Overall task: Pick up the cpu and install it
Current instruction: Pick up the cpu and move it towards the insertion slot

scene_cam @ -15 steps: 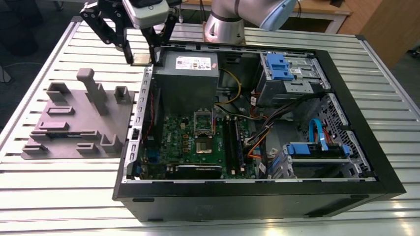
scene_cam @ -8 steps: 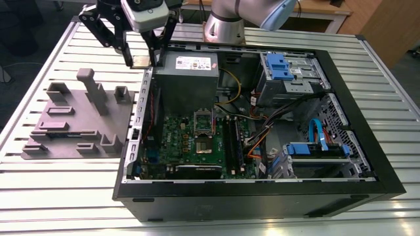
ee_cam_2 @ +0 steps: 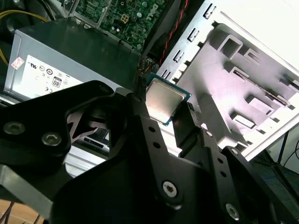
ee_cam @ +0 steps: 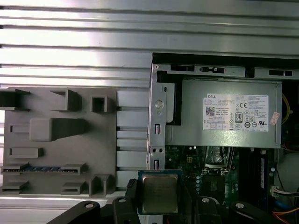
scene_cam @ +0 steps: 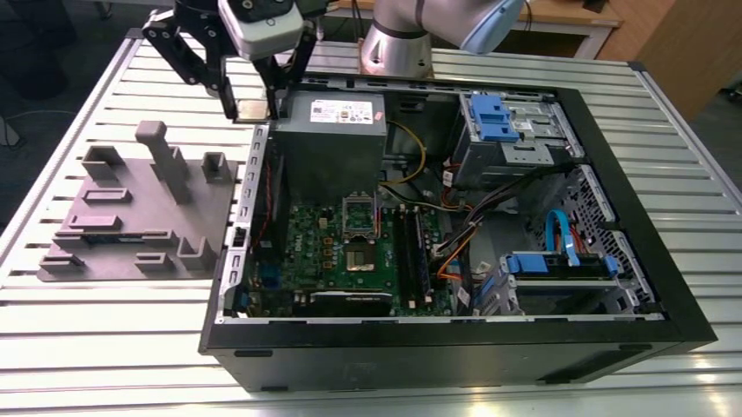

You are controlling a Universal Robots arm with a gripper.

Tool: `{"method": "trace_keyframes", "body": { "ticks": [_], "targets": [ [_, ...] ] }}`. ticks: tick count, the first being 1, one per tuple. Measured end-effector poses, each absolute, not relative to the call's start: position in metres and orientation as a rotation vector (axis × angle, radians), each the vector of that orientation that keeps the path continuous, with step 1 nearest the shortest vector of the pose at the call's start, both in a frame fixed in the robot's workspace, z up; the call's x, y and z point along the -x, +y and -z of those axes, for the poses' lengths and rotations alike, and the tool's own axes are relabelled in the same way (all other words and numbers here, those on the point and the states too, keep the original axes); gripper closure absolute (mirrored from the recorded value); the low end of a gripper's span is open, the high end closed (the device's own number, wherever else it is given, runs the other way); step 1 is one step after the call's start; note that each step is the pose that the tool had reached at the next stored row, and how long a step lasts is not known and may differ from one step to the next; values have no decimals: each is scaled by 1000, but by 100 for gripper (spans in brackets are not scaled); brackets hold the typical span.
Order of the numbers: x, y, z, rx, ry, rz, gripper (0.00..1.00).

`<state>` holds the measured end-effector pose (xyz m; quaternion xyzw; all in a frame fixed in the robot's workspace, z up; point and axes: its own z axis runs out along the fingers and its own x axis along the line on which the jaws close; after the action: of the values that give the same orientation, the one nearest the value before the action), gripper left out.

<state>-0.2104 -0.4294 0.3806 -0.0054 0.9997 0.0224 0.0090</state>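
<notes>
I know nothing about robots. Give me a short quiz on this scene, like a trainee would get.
1. True or false: the jaws are shut on the cpu.
2. In the exterior view, on which side of the computer case does the grey fixture sit? A left, B right.
3. Is the cpu seated on the motherboard yet?
Key: 1 true; 2 A; 3 no, the jaws hold it.

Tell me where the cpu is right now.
In both wrist views the cpu sits in the gripper, over the case wall between grey fixture and power supply.
</notes>
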Motion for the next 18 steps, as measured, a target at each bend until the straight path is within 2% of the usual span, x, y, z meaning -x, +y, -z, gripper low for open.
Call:
{"method": "trace_keyframes", "body": {
  "ticks": [18],
  "targets": [
    [196, -430, -381, 17, 3123, -70, 53]
  ]
}}
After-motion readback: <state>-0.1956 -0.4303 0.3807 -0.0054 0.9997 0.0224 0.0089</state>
